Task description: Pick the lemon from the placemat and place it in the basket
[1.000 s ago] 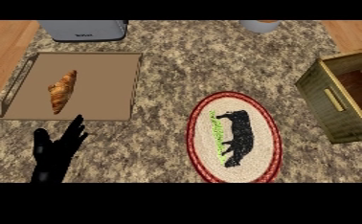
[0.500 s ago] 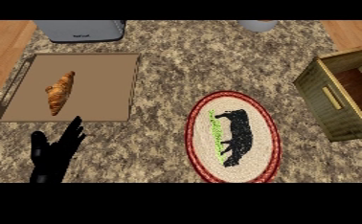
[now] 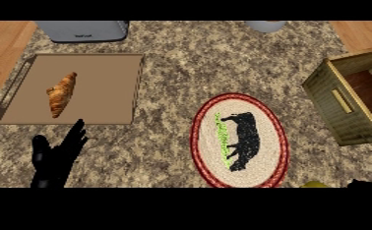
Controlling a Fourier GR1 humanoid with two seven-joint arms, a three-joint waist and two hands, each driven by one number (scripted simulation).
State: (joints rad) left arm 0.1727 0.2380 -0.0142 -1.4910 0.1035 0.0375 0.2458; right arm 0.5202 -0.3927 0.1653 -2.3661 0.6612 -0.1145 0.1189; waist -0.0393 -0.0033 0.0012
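Speckled counter [image 3: 181, 67] carries a flat tray [image 3: 109, 81] at left, an oval placemat [image 3: 270, 140] in the middle and a wooden basket [image 3: 338, 101] at right. The left hand [image 3: 52, 158] rests low left, fingers straight and spread. A croissant [image 3: 62, 94] lies on the tray. The lemon [image 3: 314, 185] peeks in at the lower edge, just off the placemat, near a sliver of the right hand [image 3: 359, 183], whose pose I cannot tell

Granite counter [image 3: 181, 62] w/ tray [image 3: 102, 76], oval placemat [image 3: 269, 145], basket [image 3: 338, 101] at rt, toaster [image 3: 83, 30] at back.

The left robot hand [image 3: 52, 159] is black with slim fingers.
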